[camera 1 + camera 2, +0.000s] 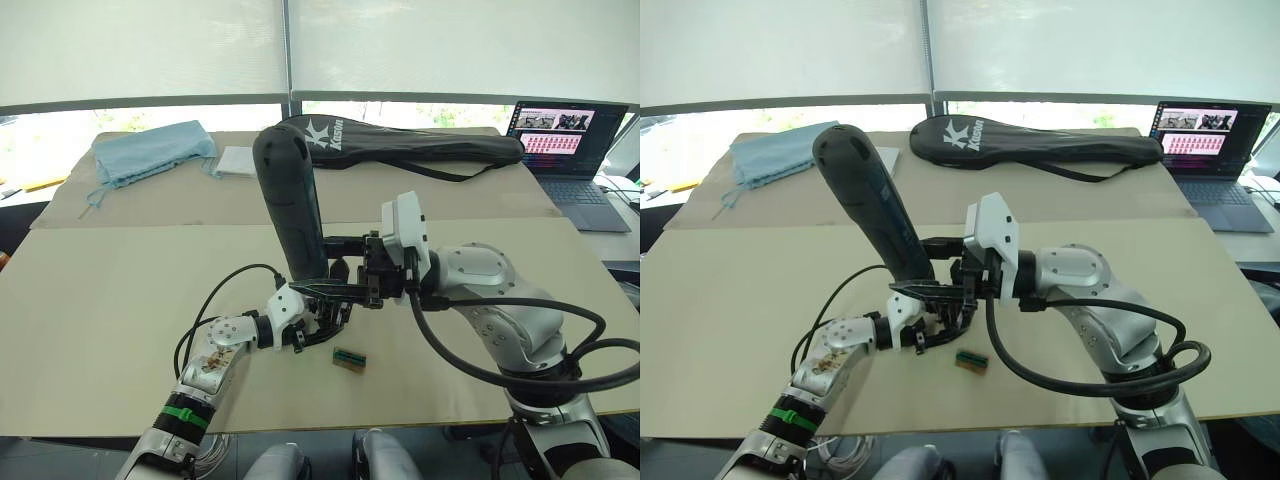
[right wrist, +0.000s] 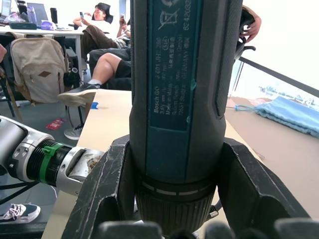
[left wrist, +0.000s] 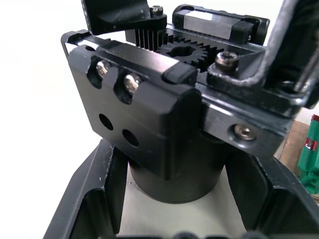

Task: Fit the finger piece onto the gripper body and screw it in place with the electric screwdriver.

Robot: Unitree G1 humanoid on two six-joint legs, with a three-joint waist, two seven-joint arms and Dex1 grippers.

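Observation:
The electric screwdriver (image 1: 290, 200), a thick black cylinder, stands nearly upright over the middle of the table, rounded end up. My right gripper (image 1: 318, 266) is shut on its lower part; in the right wrist view its two fingers (image 2: 104, 189) clamp the barrel (image 2: 179, 99). Its tip points down at the gripper body (image 1: 330, 315), a black block with a gear and screws (image 3: 149, 99). My left gripper (image 1: 312, 322) is shut on that block from the left, with its fingers (image 3: 84, 199) on both sides. I cannot tell the finger piece apart from the other black parts.
A small green-brown box (image 1: 349, 359) lies on the table just right of the gripper body. A black racket bag (image 1: 400, 145), a blue cloth (image 1: 150, 150) and a white cloth (image 1: 235, 160) lie at the back. A laptop (image 1: 570, 150) stands back right. People (image 2: 104, 55) sit beyond the table.

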